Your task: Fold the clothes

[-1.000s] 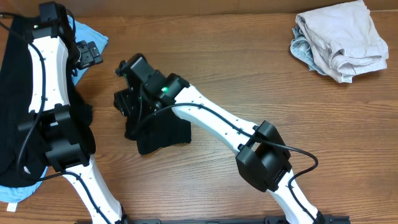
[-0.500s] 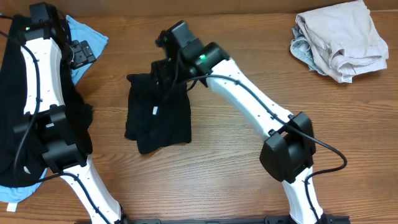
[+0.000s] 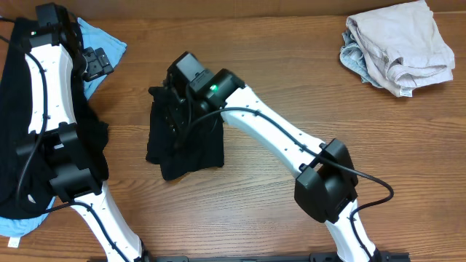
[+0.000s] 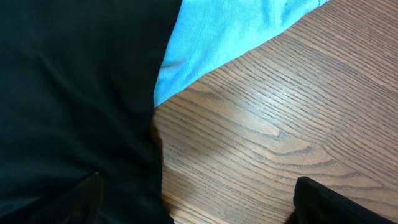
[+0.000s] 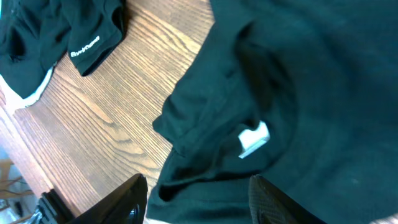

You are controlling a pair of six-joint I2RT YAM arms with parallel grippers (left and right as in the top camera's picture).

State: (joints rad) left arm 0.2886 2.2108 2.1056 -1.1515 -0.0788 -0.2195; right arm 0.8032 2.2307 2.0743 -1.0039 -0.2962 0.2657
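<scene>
A folded black T-shirt lies on the table left of centre. Its white neck tag shows in the right wrist view. My right gripper hangs over the shirt's far left part, its jaws apart, with black cloth below and between the fingertips. My left gripper stands open at the far left. It is above the edge where a black garment overlaps a light-blue one, and it holds nothing.
A large black heap lies under the left arm at the table's left edge. A black sleeve with a white logo lies beside the folded shirt. Crumpled beige clothes sit at the far right corner.
The right gripper swung out toward the far side, leaving the black shirt spread further that way, then came back left over the shirt and narrowed a little. The left arm stayed put.
</scene>
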